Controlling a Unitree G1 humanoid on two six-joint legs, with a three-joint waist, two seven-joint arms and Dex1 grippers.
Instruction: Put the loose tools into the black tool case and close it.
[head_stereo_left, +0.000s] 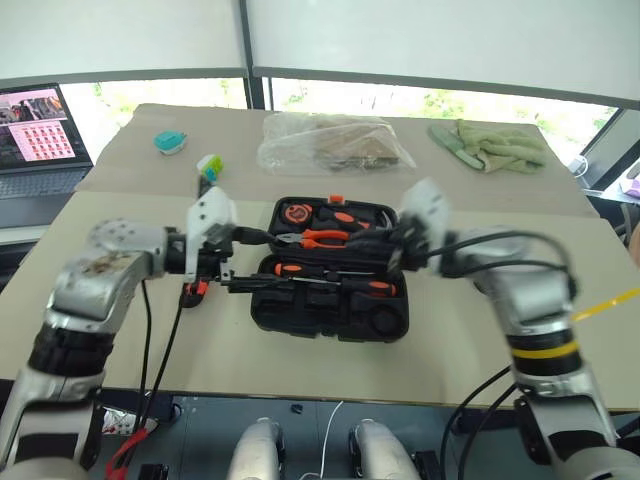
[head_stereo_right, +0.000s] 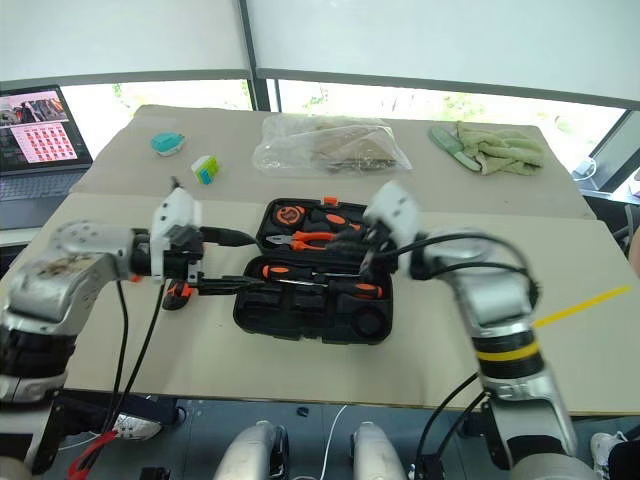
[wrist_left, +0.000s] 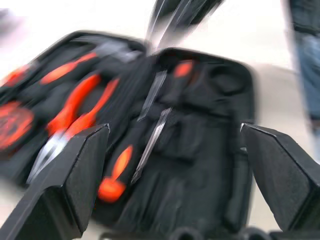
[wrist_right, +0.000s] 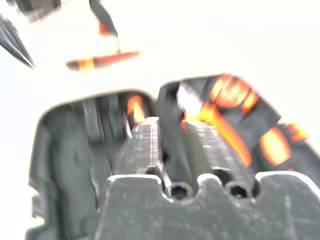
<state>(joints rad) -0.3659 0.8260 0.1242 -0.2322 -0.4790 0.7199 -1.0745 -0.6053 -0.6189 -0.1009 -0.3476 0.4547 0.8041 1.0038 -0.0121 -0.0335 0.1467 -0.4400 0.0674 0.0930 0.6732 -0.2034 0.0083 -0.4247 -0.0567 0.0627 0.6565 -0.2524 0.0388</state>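
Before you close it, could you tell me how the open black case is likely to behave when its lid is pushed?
The case looks like rigid moulded plastic, so it should probably pivot at its hinge, not flex. It lies flat on the smooth table, so it may slide. The screwdrivers lying alongside the hinge could block it.

Beige table (head_stereo_left: 592, 285), bright windows (head_stereo_left: 400, 100), laptop (head_stereo_left: 40, 140)

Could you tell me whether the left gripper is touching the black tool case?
Apart. In the left wrist view the left gripper has wide-open jaws hanging over the open black tool case, nothing between them; the right eye view shows it off the case's left edge.
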